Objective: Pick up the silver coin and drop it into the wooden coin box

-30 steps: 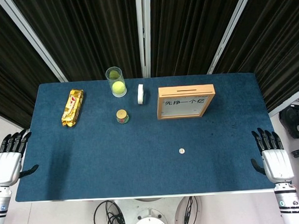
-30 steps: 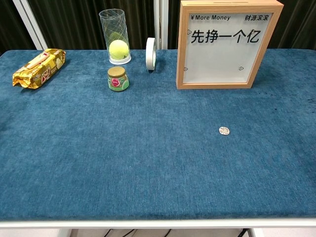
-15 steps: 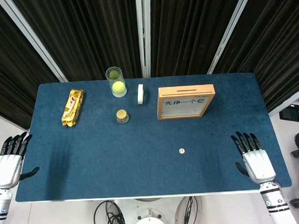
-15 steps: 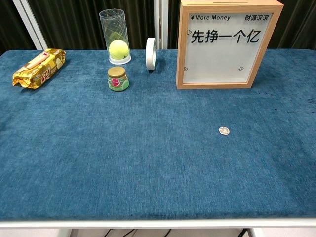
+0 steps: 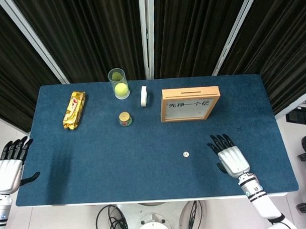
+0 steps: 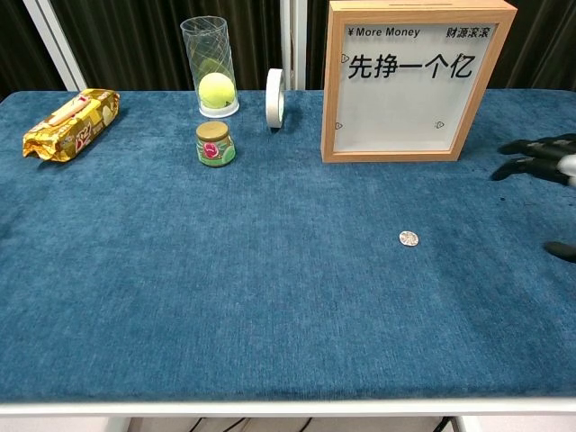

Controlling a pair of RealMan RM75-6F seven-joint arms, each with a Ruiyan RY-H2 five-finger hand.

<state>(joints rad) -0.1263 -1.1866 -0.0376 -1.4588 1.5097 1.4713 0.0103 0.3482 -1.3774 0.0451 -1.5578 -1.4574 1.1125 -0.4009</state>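
Observation:
A small silver coin [image 5: 185, 154] [image 6: 409, 238] lies flat on the blue table [image 5: 119, 156], in front of the wooden coin box [image 5: 190, 103] [image 6: 411, 81], which stands upright with a slot along its top. My right hand [image 5: 230, 157] hovers over the table to the right of the coin, fingers spread and holding nothing; in the chest view only its dark fingertips [image 6: 540, 153] show at the right edge. My left hand [image 5: 9, 167] stays off the table's left edge, open and empty.
A gold snack packet [image 5: 74, 109] lies at the far left. A clear cup with a tennis ball [image 5: 120, 84], a white tape roll [image 5: 143, 95] and a small jar [image 5: 125, 118] stand left of the box.
My right hand has moved from the table's right edge leftward over the table, toward the coin. The left hand has barely shifted. The coin and box have not moved.

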